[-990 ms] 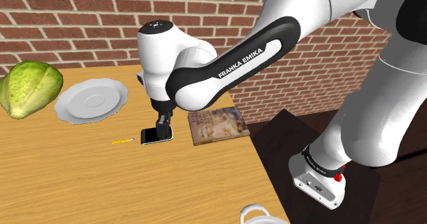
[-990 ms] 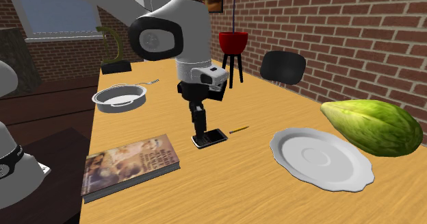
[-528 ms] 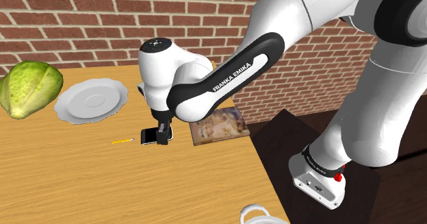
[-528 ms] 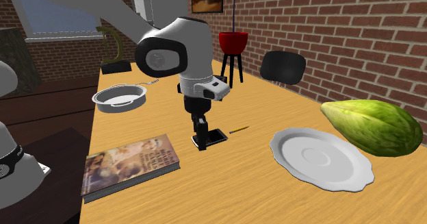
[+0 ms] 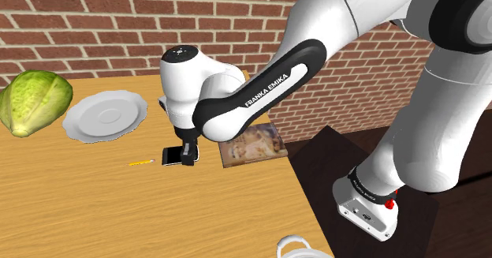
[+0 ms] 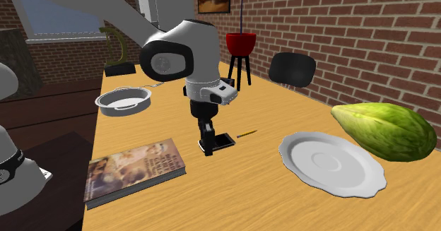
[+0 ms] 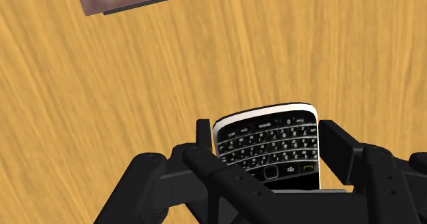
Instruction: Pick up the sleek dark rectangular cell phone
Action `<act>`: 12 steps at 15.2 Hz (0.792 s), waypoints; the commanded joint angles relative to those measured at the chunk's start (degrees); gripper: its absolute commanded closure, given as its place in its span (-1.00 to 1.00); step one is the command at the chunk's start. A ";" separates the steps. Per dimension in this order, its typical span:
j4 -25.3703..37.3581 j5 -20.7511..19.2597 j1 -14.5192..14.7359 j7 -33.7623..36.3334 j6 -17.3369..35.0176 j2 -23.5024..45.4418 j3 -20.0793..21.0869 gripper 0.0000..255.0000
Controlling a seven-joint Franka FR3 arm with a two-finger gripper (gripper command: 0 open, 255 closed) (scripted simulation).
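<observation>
A dark cell phone (image 7: 268, 144) with a keypad and a pale rim lies flat on the wooden table (image 5: 95, 209). My black gripper (image 7: 269, 139) points straight down over it, and the fingers (image 7: 204, 139) press against its two long sides, so the gripper is shut on the phone. In the shoulder view the gripper (image 5: 186, 155) covers one end of the phone (image 5: 169, 155). In the second exterior view the phone (image 6: 224, 140) sticks out beside the gripper (image 6: 206, 147) and still rests on the table.
A book (image 5: 251, 143) lies close beside the phone near the table's edge. A small pencil (image 5: 141, 162) lies on its other side. Further off are a white plate (image 5: 105, 115), a green cabbage (image 5: 31, 100) and a metal pan (image 6: 124, 100).
The gripper came down over the phone, then its fingers closed from wide open onto the phone's sides. The phone has not moved.
</observation>
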 commanded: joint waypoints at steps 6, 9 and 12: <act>0.34 1.04 -0.30 -0.56 -1.91 -1.62 0.46 1.00; 0.93 1.98 -0.59 -1.17 -3.88 -3.14 0.83 1.00; 1.64 2.86 -0.83 -1.75 -5.88 -4.57 1.12 1.00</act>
